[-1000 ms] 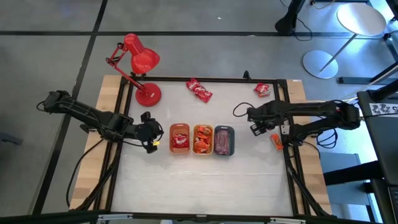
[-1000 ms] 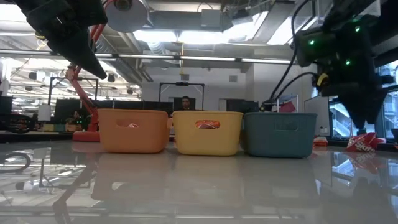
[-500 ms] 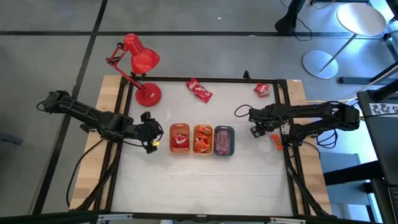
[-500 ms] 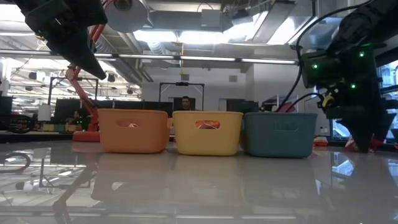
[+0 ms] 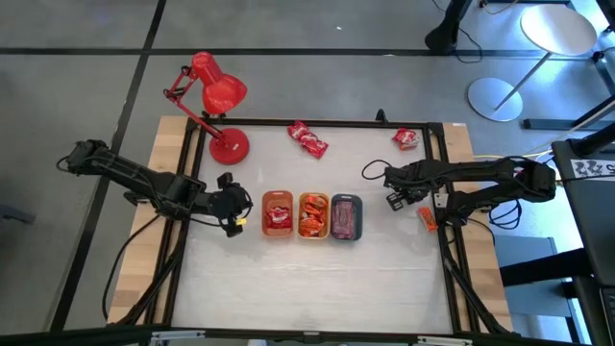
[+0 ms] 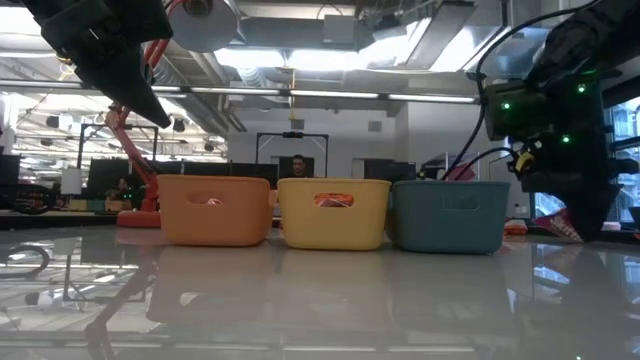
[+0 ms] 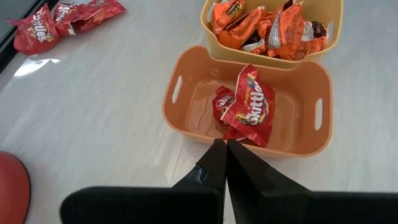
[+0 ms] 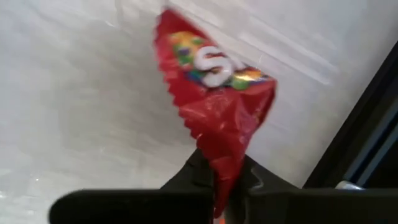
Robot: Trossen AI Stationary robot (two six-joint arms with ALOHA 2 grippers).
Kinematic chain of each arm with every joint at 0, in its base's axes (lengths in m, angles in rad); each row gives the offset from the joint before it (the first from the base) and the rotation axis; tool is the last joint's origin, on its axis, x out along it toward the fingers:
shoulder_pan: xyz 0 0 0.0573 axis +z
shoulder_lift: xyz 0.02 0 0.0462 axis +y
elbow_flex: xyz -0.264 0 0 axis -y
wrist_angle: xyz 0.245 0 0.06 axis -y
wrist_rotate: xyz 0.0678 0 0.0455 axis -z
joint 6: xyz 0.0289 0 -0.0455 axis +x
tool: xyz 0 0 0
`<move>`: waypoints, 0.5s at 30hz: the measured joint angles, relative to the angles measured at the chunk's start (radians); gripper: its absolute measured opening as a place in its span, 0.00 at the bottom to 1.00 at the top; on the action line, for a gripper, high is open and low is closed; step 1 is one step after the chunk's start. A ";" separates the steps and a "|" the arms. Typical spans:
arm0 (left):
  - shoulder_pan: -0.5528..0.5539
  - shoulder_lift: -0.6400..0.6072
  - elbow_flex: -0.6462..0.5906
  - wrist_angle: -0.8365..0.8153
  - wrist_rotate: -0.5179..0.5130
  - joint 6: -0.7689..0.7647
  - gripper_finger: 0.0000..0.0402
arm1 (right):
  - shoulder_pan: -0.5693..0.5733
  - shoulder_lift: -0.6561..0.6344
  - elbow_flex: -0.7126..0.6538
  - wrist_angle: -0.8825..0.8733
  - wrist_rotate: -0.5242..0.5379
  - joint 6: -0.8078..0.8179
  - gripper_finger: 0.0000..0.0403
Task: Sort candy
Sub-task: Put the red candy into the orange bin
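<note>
Three small trays stand in a row mid-table: orange (image 5: 278,214), yellow (image 5: 313,215) and grey (image 5: 346,217), each with candy inside. My right gripper (image 5: 394,200) is low at the table right of the grey tray, shut on a red Skittles packet (image 8: 214,93), which also shows as a red patch (image 6: 558,224) in the low view. My left gripper (image 7: 225,163) hangs shut and empty, above the table just left of the orange tray (image 7: 186,106). More candy (image 5: 308,138) (image 5: 405,138) lies at the far edge. My right gripper pinches the red packet's near end (image 8: 225,163) between its two fingers (image 8: 193,171). The fingers come from above, pointing steeply down. The rest of the packet fans out beyond the fingertips over the tabletop. Whether it is lifted clear I cannot tell.
A red desk lamp (image 5: 216,106) stands at the far left corner. An orange-red packet (image 5: 426,219) lies by the black frame rail (image 5: 440,231) on the right. The near half of the table (image 5: 307,288) lies bare.
My right gripper has come down to the table over the red packet and closed on it. The packet, lying flat just below the gripper's fingertips in the low view a second ago, now shows tipped up at the fingers.
</note>
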 joint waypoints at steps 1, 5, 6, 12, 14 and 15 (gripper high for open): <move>0.000 0.000 0.000 0.000 0.000 -0.001 0.01 | 0.000 0.000 0.010 -0.007 0.000 -0.002 0.02; 0.000 0.000 0.000 0.000 0.000 -0.003 0.01 | 0.011 0.000 0.078 -0.051 -0.010 -0.023 0.02; 0.000 0.000 0.000 0.000 0.000 -0.004 0.01 | 0.022 0.000 0.102 -0.066 -0.010 -0.028 0.01; 0.000 0.000 0.000 0.000 0.000 -0.006 0.01 | 0.115 0.000 0.274 -0.106 -0.025 -0.044 0.01; 0.000 0.000 0.000 0.000 0.000 0.001 0.01 | 0.158 0.000 0.334 -0.089 -0.025 -0.045 0.01; 0.000 0.000 0.000 0.000 0.000 0.002 0.01 | 0.182 0.000 0.362 -0.069 -0.025 -0.049 0.01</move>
